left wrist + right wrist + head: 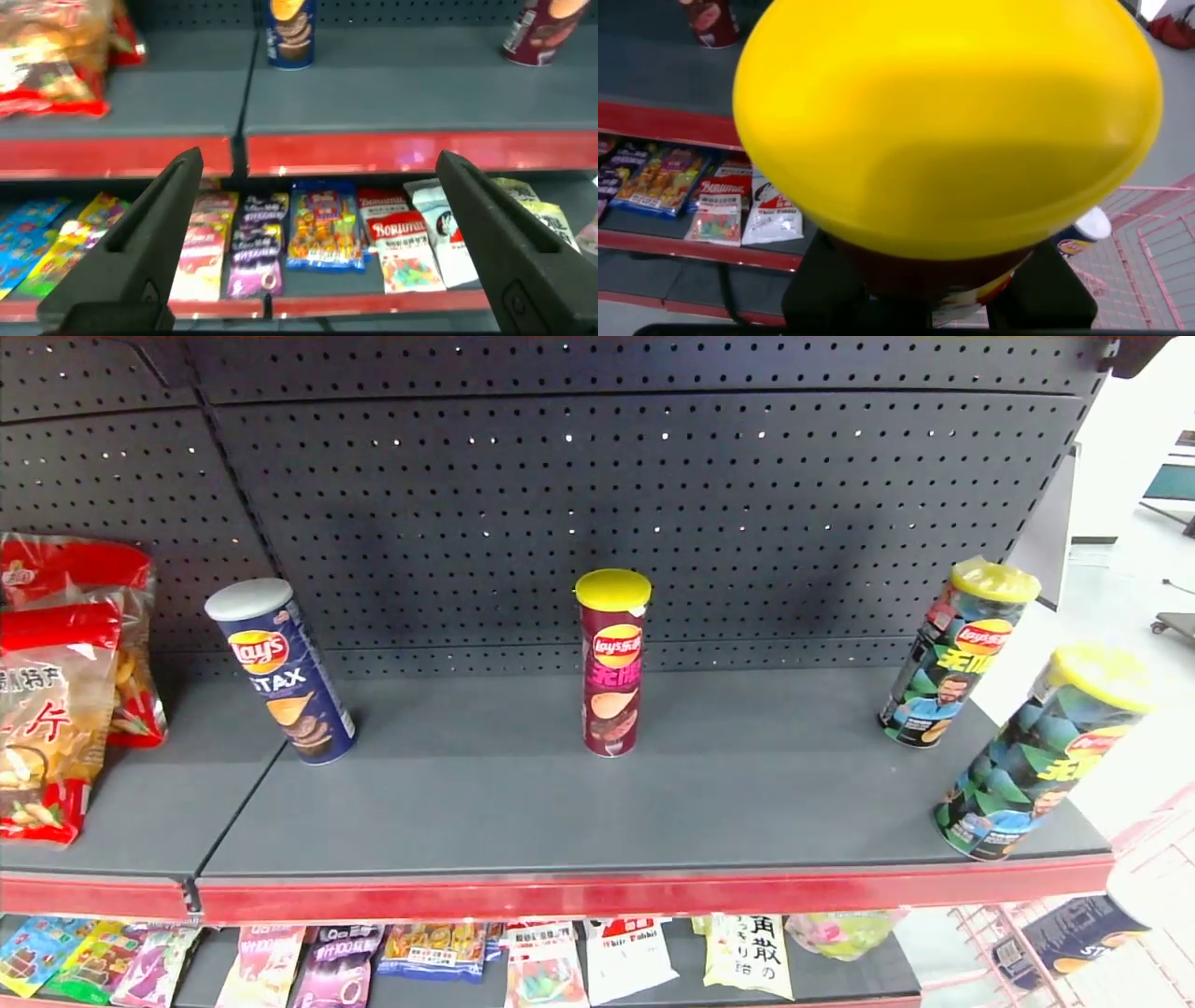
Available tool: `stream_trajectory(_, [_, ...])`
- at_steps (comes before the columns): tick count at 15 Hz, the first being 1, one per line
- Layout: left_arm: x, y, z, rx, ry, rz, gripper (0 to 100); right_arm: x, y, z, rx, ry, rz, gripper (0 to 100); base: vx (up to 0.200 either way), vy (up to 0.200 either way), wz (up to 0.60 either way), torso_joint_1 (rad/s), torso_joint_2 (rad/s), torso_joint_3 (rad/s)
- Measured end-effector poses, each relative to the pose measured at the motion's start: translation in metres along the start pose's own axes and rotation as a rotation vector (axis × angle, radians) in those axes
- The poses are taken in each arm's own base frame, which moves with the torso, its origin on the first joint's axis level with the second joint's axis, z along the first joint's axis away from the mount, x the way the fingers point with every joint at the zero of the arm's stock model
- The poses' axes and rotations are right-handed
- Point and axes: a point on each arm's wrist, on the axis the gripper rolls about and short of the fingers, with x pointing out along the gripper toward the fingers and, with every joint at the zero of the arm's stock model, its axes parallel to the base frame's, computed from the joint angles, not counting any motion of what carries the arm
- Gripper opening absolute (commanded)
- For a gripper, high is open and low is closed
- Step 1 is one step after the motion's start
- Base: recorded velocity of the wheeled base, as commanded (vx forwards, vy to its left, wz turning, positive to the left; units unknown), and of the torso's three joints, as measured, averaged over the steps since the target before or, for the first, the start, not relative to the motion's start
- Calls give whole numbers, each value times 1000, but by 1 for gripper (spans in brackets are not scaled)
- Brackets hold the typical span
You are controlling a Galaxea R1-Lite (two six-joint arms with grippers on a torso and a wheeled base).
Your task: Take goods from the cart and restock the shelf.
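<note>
Clamped in the right gripper (934, 285), jaws closed on its body: the held can (943, 121), broad yellow lid turned to the wrist camera, dark red-brown wall just under the rim. Out in front of the shelf (653, 803), to the right of the maroon can (611, 663) and well apart from it.

Spread wide around nothing but air, the fingers (149, 243) of the left gripper (318, 163). In front of the shelf's red lip (392, 154), forward of the maroon can and to its left.

Upright at mid-shelf, the maroon can itself, yellow lid on. Well to its left, a blue can (280, 672) under a grey lid; farther left again, red snack bags (56, 691). Well to its right, a green can (957, 653) with a yellow lid; farther right still and nearer the front edge, a second green can (1041, 761), likewise yellow-lidded. One tier below the maroon can, a row of bright snack packets (439, 957). Lower again and far to its right, the pink wire cart (1153, 247), a carted can (1064, 933) in blue lying inside.
</note>
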Motion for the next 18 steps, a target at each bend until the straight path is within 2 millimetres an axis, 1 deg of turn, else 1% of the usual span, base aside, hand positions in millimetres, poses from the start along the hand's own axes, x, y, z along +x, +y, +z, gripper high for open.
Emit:
stream_trajectory(5, [0,0,0,-1,0,1,100,0,0,-1,0,-2,7,0,0,0,0,0,0,0])
stream_trajectory(9, [1,0,0,1,9,0,100,-1,1,-6,-1,-10,17,0,0,0,0,0,0,0])
stream_trajectory(11, [1,-1,1,12,18,-63,100,-3,0,-8,-4,-24,23,0,0,0,0,0,0,0])
stream_trajectory(12, [0,-1,8,8,1,-93,100,-4,0,-7,-4,-27,27,0,0,0,0,0,0,0])
stream_trajectory(13, [-1,-1,20,-9,-20,-112,100,-5,0,-6,-2,-33,30,0,0,0,0,0,0,0])
stream_trajectory(14, [-3,-1,40,-41,-45,-137,100,-4,0,-6,-1,-29,36,0,0,0,0,0,0,0])
stream_trajectory(15, [-1,-2,66,-68,-58,-177,100,-4,0,-6,0,-27,38,0,0,0,0,0,0,0])
stream_trajectory(16, [5,-2,89,-77,-49,-226,100,-3,0,-5,0,-23,36,0,0,0,0,0,0,0])
stream_trajectory(17, [17,-4,111,-77,-27,-296,100,-3,0,-3,0,-18,27,0,0,0,0,0,0,0])
stream_trajectory(18, [34,-7,130,-73,5,-402,100,-2,-1,-1,-1,-15,22,0,0,0,0,0,0,0])
